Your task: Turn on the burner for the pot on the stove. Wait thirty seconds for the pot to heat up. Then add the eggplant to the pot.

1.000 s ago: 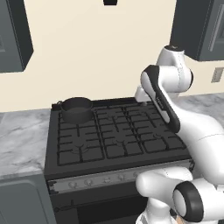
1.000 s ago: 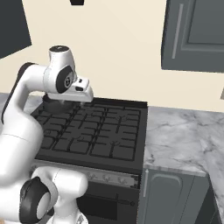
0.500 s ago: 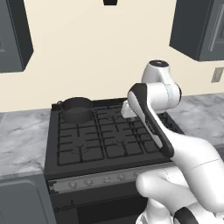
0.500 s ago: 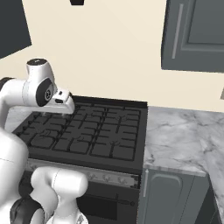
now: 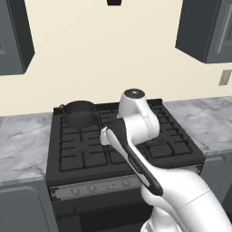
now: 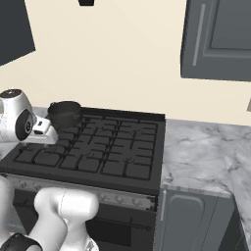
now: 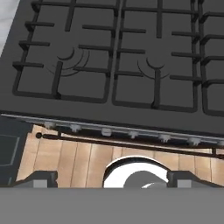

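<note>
Down at the hand view's six o'clock edge, gripper (image 7: 112, 179) spread wide, grasping nothing, one dark fingertip (image 7: 40, 178) at seven o'clock and the other at five. Pointed steeply down past the stove's (image 5: 113, 136) front lip, with wood-plank floor (image 7: 78, 157) showing under the silver knob strip (image 7: 131, 131). Six small knobs countable along that strip in the hand view, a thin dark oven handle bar (image 7: 131, 146) just below them. Two front burners (image 7: 65, 54) visible beneath their grates in that same view.

Arm folded over the front half of the range in the left base view: white elbow joint (image 5: 134, 102) raised above the middle grates, forearm dropping toward five o'clock. From the right base view, round wrist housing (image 6: 17, 122) at nine o'clock, hanging over the stove's front left corner.

One pot (image 5: 79, 113), dark grey, seated on the rear left burner at ten o'clock of the cooktop, well apart from the gripper. Whether any flame is lit, cannot tell.

Grey marbled counter (image 6: 201, 152) flanking the range on both sides, dark grey wall cabinets (image 6: 218, 39) above, cream wall (image 5: 104, 54) behind.
</note>
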### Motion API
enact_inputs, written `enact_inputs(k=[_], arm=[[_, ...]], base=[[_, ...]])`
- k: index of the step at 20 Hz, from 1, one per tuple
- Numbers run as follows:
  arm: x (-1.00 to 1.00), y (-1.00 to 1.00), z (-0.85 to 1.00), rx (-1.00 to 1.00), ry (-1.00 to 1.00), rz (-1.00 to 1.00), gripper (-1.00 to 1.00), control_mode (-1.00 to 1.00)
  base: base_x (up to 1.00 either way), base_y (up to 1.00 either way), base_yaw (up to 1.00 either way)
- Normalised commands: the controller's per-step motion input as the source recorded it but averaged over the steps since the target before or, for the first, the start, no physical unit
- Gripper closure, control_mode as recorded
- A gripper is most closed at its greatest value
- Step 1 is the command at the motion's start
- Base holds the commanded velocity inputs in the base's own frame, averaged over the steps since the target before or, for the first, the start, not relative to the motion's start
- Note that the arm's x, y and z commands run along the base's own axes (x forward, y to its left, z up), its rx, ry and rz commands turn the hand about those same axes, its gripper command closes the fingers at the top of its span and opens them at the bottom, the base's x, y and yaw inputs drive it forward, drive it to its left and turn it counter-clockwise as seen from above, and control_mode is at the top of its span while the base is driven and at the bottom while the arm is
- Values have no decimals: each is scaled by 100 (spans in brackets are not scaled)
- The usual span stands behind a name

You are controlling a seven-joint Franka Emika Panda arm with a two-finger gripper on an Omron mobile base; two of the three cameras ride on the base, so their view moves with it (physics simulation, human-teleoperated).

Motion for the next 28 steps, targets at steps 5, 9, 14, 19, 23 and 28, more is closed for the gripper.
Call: enact_inputs(k=[5,9,14,19,23,28], arm=[[-27,57,-42,-1,-9,0,-100,-100],[-24,19,-16,0,-7,0,-100,-100],[-11,0,-19,-1,0,0,-100,-100],[-25,14,-79,-24,-1,6,-100,-100],[-8,18,-73,-27,-10,8,-100,-100],[-26,10,-98,-12,-22,9,-100,-100]], base=[[0,0,0],[0,0,0],[0,0,0],[0,0,0],[0,0,0],[0,0,0]])
